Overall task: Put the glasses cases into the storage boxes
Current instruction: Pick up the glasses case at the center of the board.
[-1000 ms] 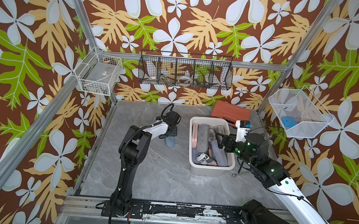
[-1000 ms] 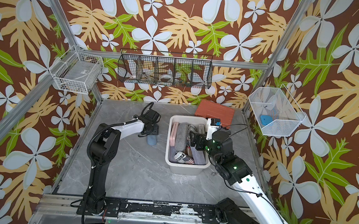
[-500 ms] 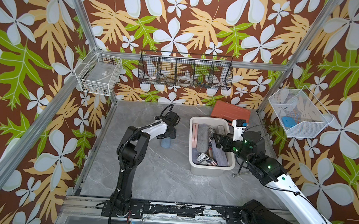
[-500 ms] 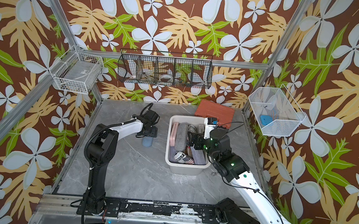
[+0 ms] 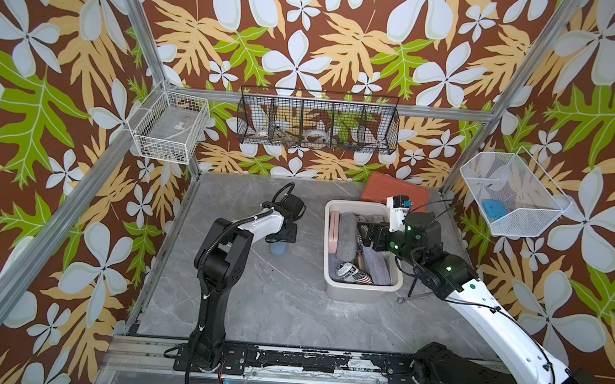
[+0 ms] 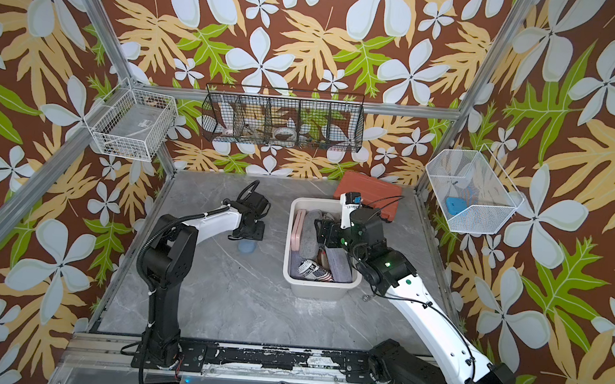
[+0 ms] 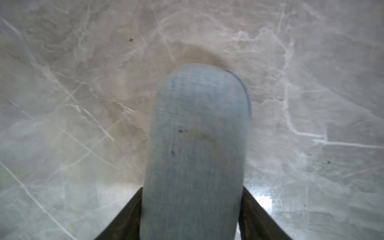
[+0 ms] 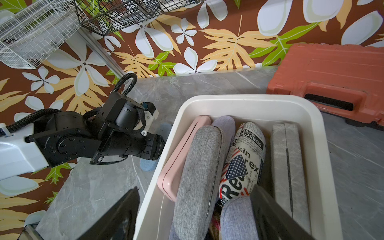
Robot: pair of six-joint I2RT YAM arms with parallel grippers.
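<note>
Glasses cases (image 8: 199, 166) in the storage box (image 8: 245, 99), can anybody actually count them? I get a pink case (image 8: 182, 155) on edge against the wall, a grey fabric case (image 8: 197, 187), a newspaper-print case (image 8: 243, 158), a lavender end (image 8: 224, 122) poking out behind, and a pale grey case (image 8: 286, 158) on the far side. Then I lose it. (benchrat)

Same here. The right wrist view chops off the near ends, and something reddish is wedged underneath that I can't identify. In both top views the right arm covers a chunk of the box too. (yamfan)

And the one outside? (benchrat)

That's the light blue case (image 7: 197, 135), down on the table (image 5: 272, 309) near the box, on the left arm's side. From above only its rounded end shows from under the left gripper (image 5: 283, 237). The left wrist view is smeared, but both fingers (image 7: 124, 220) sit tight against its long sides with no gap, so it's clamped. The right gripper (image 8: 195, 188) is spread wide over the box wall and holds nothing. One finger is over the table, the other sits right beside a blue-grey case (image 8: 236, 218), and I can't tell if it touches. (yamfan)
</note>
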